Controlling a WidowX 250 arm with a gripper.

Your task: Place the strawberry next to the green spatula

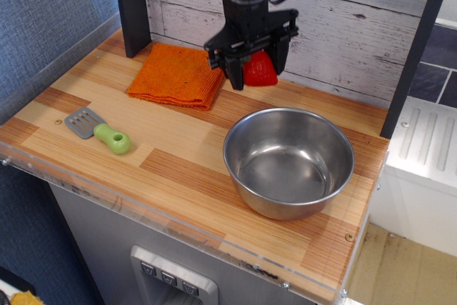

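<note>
The gripper (pixel 255 69) is shut on the red strawberry (pixel 260 71) and holds it in the air at the back of the table, above the gap between the orange cloth and the steel bowl. The green spatula (pixel 98 130) lies flat near the front left edge, grey blade to the left, light-green handle to the right. The gripper is far to the right of and behind the spatula.
A folded orange cloth (pixel 178 74) lies at the back left. A steel bowl (pixel 288 161) stands right of centre. A dark post (pixel 132 6) stands at the back left. A white plank wall (pixel 357 19) closes the back.
</note>
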